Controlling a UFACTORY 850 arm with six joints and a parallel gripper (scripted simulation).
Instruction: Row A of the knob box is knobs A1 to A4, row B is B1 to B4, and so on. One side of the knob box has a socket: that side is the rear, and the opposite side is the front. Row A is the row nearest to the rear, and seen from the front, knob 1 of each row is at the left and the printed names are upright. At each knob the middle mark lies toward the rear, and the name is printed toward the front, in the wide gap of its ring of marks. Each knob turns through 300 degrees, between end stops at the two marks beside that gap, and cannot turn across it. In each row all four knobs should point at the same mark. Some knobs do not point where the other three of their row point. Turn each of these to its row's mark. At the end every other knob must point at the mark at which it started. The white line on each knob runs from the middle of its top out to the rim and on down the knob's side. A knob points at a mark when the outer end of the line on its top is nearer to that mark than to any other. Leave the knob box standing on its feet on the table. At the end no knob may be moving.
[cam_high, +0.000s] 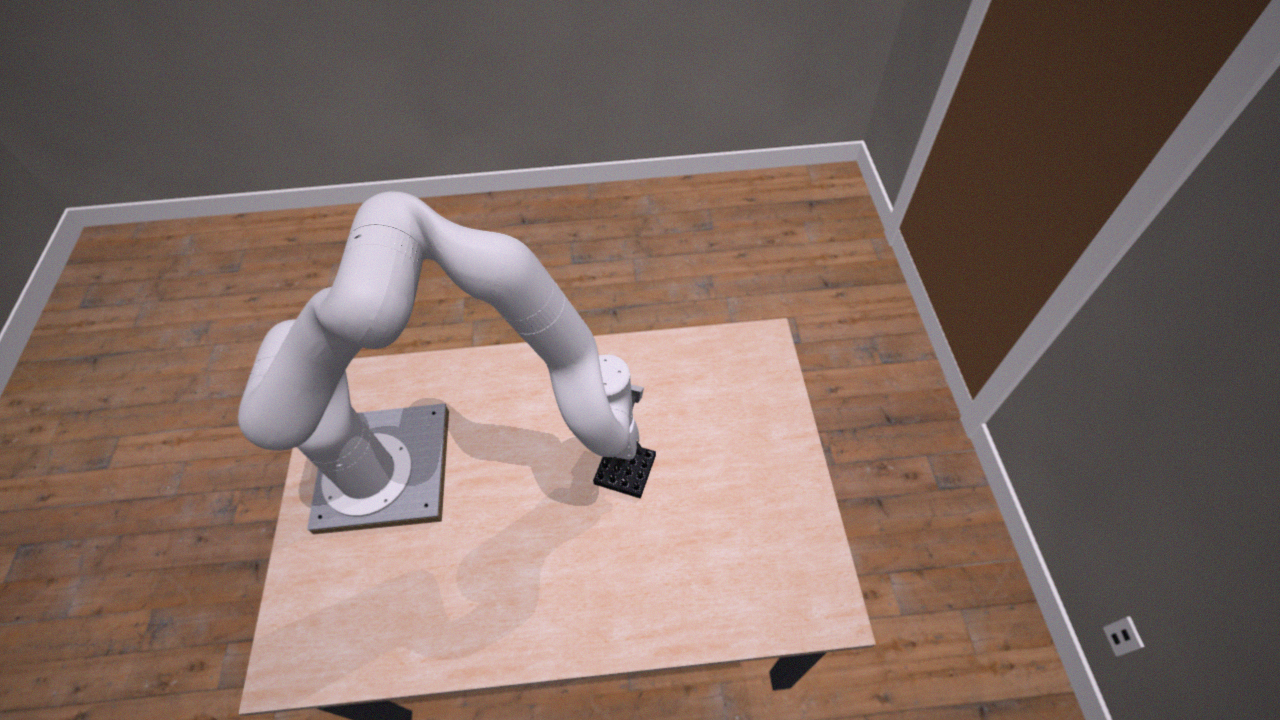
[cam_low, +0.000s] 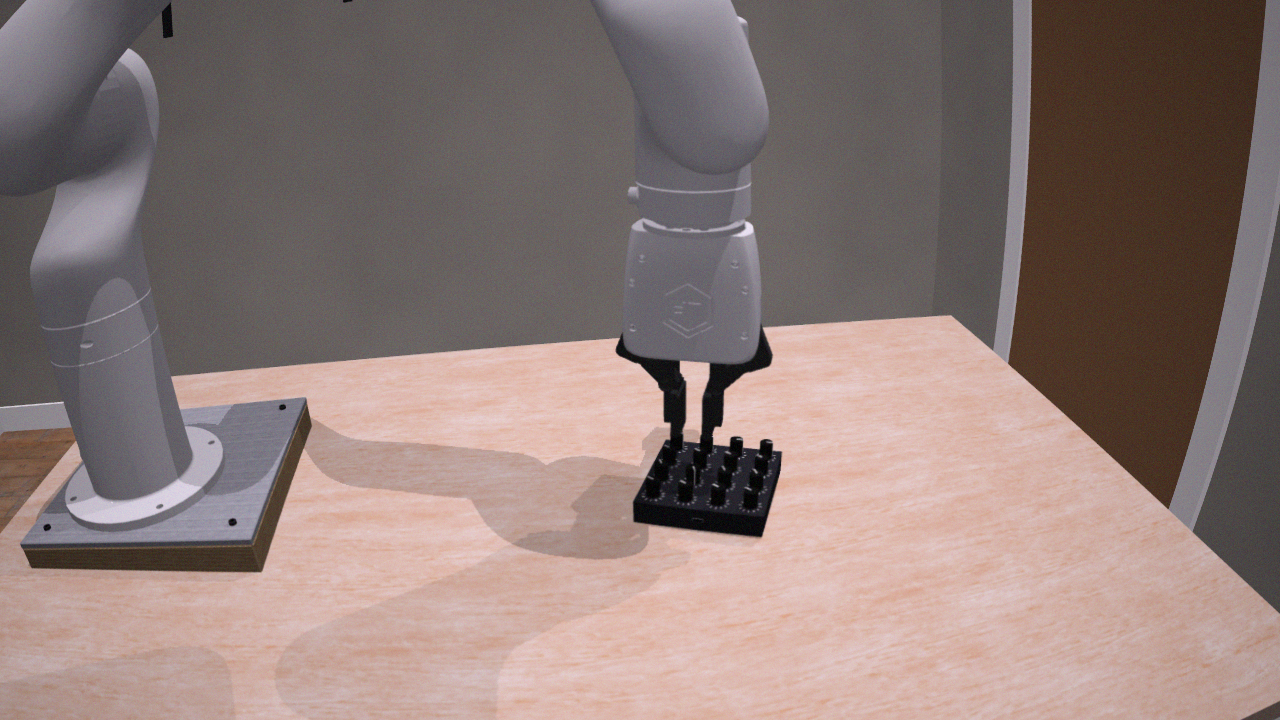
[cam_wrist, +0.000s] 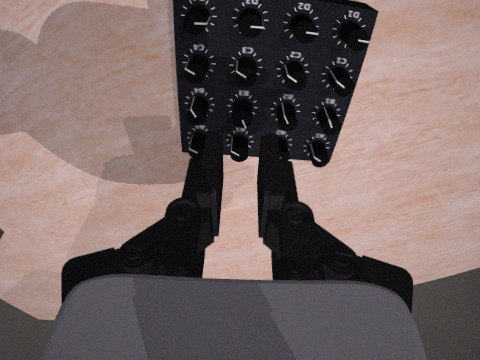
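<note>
The black knob box (cam_high: 626, 490) (cam_low: 729, 522) (cam_wrist: 223, 47) stands on the table, its socket (cam_low: 697, 519) toward the exterior camera. In the wrist view its names are upside down and row A is lowest. Knob B3 (cam_low: 692, 477) (cam_wrist: 243, 111) points down the picture, toward the rear; B1 (cam_wrist: 327, 119), B2 (cam_wrist: 287, 116) and B4 (cam_wrist: 199, 108) point upward, slightly left. Rows A and C point up-left, row D right; A2's line is hidden by a finger. My gripper (cam_low: 691, 435) (cam_wrist: 241, 156) is pointing down, fingers a narrow gap apart, empty, low over the B3 area. Contact cannot be told.
Neighbouring knobs stand close on all sides of the fingertips. The arm's grey base plate (cam_high: 420, 501) (cam_low: 241, 483) is bolted to the table (cam_high: 716, 555) (cam_low: 939, 555) at the left. The arm's shadow falls left of the box.
</note>
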